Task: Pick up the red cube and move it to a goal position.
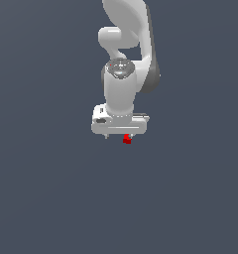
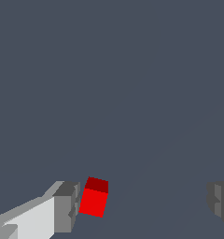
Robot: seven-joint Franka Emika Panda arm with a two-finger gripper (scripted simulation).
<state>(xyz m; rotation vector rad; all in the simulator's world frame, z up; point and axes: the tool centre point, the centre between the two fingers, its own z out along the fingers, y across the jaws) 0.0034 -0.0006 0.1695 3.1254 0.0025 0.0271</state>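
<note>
The red cube (image 1: 126,139) is a tiny bright red block just below the white hand of my arm in the exterior view. In the wrist view the red cube (image 2: 95,198) lies between my two fingers, right beside one grey finger pad (image 2: 67,207) and far from the other pad (image 2: 220,200). I cannot tell whether the near pad touches it. My gripper (image 2: 144,203) is open wide, with the jaws much farther apart than the cube's width. In the exterior view the gripper (image 1: 119,136) points straight down over the cube, and only short finger stubs show under the hand.
A plain dark grey-blue surface (image 1: 51,198) fills both views. No other object, container, edge or goal marker shows.
</note>
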